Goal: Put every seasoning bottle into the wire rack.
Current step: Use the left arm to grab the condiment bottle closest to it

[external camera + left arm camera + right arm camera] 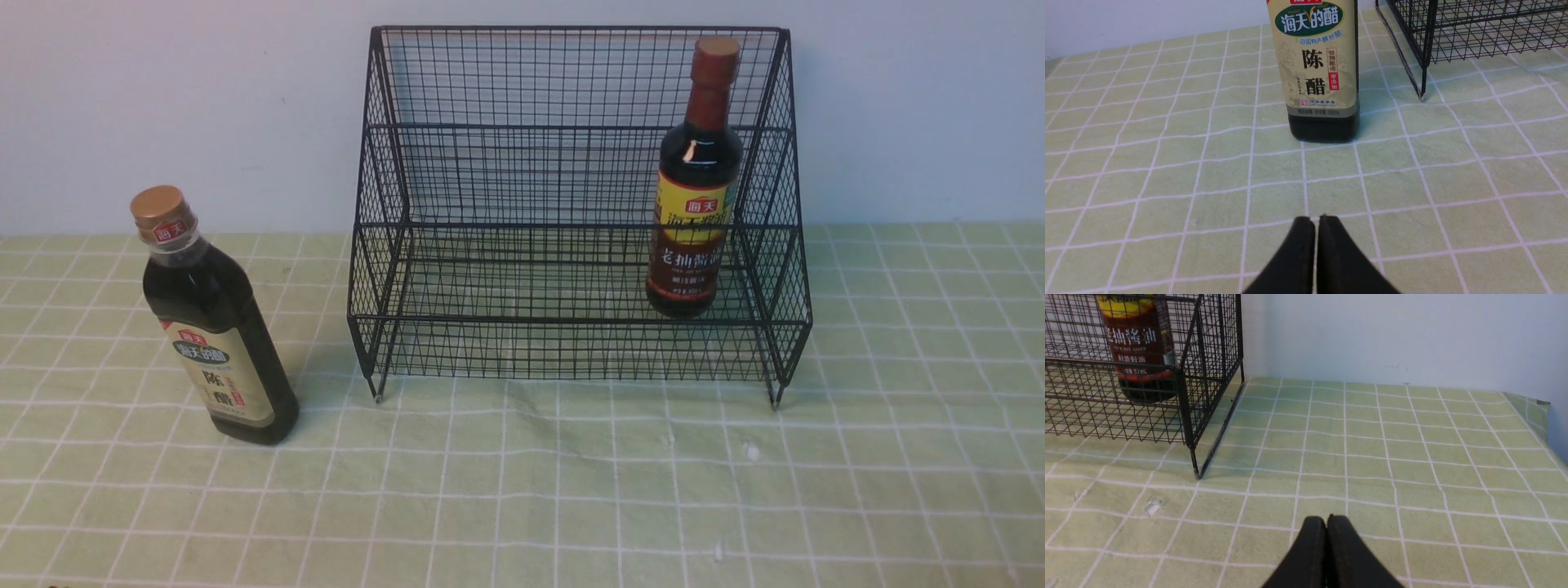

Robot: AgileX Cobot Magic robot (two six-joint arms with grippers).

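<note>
Bright, even light, faint soft shadows (front view perhaps slightly blurred)

the surface point(571, 490) is light green with white square lines. the rack point(571, 351) is black. the square bottle point(216, 327) is dark, with a gold cap and beige label. the round bottle point(694, 204) is dark, with a brown-red cap and yellow-and-red label. the left end effector point(1316, 222) and right end effector point(1327, 522) are black.

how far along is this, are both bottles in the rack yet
Done: the red-capped bottle stands upright in the wire rack, at the right end of its lower tier. In hand: nothing; the left gripper and right gripper are shut and empty. Left: the gold-capped bottle stands on the tablecloth, outside the rack's left side.
</note>
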